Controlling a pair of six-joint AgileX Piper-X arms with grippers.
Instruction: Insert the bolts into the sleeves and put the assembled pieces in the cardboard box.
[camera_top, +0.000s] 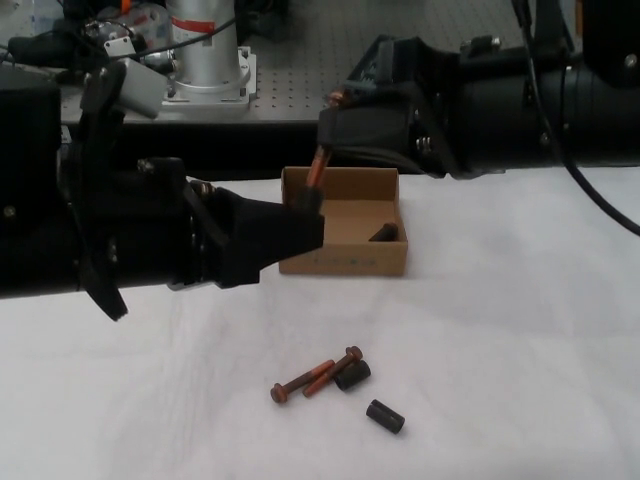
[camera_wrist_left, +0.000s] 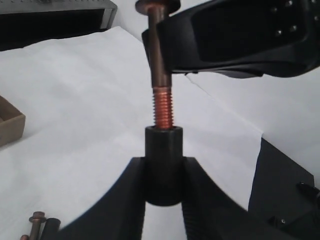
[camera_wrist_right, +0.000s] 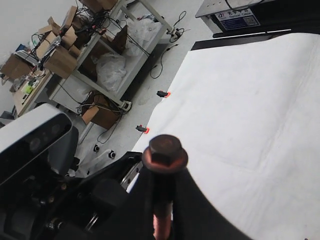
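The left gripper (camera_wrist_left: 164, 167) was clamped on a sleeve (camera_wrist_left: 163, 147), held above the bench (camera_top: 500, 350) near the box (camera_top: 345, 265). The right gripper (camera_wrist_right: 162, 192) gripped a bolt (camera_wrist_left: 162, 107), its threaded tip just entering the sleeve. One dark piece (camera_top: 385, 233) lay in the box. Two bolts (camera_top: 300, 381) and two sleeves (camera_top: 385, 416) lay loose on the bench, so most of the task apparently remained.

The brown cardboard box (camera_top: 343, 262) stands far back on the white-covered table (camera_top: 520, 330), a dark cylindrical piece (camera_top: 385, 233) inside at its right end. In front, two copper-coloured metal bolts (camera_top: 300, 381) lie side by side, one black cylindrical sleeve (camera_top: 352, 375) touching the right bolt, a second black sleeve (camera_top: 384, 416) just nearer. By the box's left end the left claw (camera_wrist_left: 163, 172) grips a third sleeve (camera_wrist_left: 163, 150), and the right claw (camera_wrist_left: 159, 50) sets its held bolt (camera_wrist_left: 160, 85) into that sleeve's top.
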